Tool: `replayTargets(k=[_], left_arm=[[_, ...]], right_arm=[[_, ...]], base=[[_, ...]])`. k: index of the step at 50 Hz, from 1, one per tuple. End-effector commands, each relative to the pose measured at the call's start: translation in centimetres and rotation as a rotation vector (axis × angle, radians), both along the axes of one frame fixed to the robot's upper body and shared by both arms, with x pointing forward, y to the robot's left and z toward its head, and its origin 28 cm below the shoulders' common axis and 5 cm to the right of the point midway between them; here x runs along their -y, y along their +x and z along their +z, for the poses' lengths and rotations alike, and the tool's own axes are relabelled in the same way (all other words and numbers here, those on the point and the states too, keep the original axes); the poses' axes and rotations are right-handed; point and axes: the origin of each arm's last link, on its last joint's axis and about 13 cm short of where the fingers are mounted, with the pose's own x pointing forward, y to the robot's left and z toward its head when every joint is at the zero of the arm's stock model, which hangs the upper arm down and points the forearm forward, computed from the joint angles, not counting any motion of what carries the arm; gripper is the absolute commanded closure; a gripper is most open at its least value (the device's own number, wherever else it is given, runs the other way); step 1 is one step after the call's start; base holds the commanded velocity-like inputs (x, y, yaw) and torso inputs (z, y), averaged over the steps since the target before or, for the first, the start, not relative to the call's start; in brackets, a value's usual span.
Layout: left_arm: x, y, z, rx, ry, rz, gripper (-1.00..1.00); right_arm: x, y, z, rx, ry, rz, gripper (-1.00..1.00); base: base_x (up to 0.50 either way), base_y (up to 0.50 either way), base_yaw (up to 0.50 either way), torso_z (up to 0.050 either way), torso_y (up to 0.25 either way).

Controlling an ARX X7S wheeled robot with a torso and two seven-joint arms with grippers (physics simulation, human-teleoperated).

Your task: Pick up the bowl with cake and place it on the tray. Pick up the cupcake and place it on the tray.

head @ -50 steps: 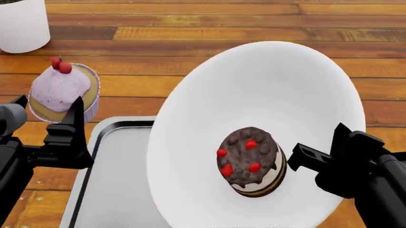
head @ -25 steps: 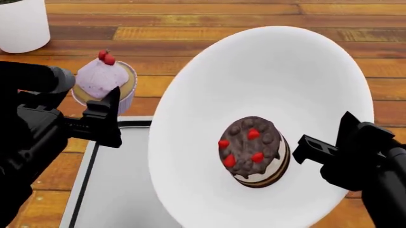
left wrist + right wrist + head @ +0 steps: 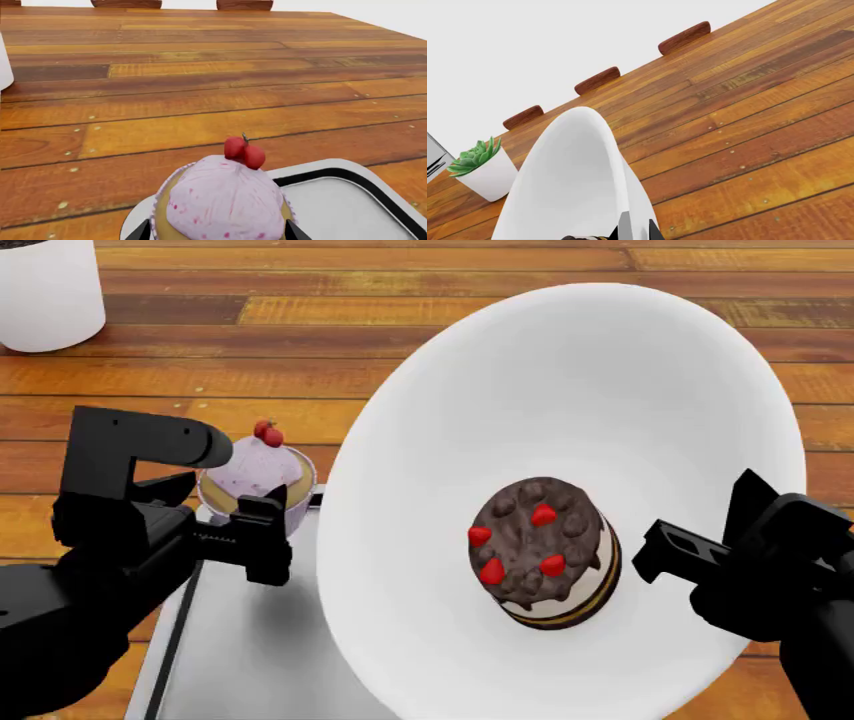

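bowl and cupcake both held over the tray

bowl [image 3: 561, 440], wide and plain white, hangs tilted over the right part of the grey tray [image 3: 227, 660], covering most of it; only the tray's left strip and its rounded far corner show bare. the right gripper [image 3: 674, 552] is clamped on the bowl's right rim. the cake [image 3: 543, 548], chocolate-topped with red berries, sits low inside the bowl toward that gripper.

the left gripper [image 3: 260, 525] is clenched around the cupcake [image 3: 256, 475], lilac frosting with red cherries, at the tray's far left corner. whether the cupcake touches the tray i cannot tell.

the left wrist view shows open wooden table [image 3: 200, 75] beyond the cupcake. the right wrist view alone shows a succulent in a white pot [image 3: 484, 172] beyond the bowl.
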Motion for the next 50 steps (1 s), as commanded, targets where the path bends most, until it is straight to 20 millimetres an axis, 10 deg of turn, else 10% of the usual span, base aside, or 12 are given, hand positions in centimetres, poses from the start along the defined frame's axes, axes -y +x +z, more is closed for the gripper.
replayTargets(k=[1,20,21,37,50], left_arm=[[-0.1,0.2,-2.4,-0.069,-0.026,0.041,1.00],[0.0,-0.4,-3.0,-0.101,-0.059,0.045,1.00],[0.1,-0.6,-2.9,-0.103,-0.062,0.040,-1.00],[0.1,-2.3,3.3,0.084,-0.120,-0.026,-1.00],[-1.1,-7.7,14.1,0.436,-0.218,-0.042,-1.00]], right_arm=[[0.2,-0.4,0.6,0.039,0.014,-0.012,1.00],[0.4,-0.6,0.8,0.032,0.015,-0.013,1.00],[0.5,-0.6,0.7,0.032,0.015,-0.013,1.00],[0.3,-0.3,0.6,0.031,0.021,-0.010,1.00],[0.2,0.2,0.6,0.031,0.015,-0.003,1.00]], base=[[0.00,0.00,0.00,0.000,0.000],[0.00,0.00,0.00,0.000,0.001],[0.00,0.00,0.00,0.000,0.000],[0.00,0.00,0.00,0.001,0.001],[0.00,0.00,0.00,0.000,0.001]])
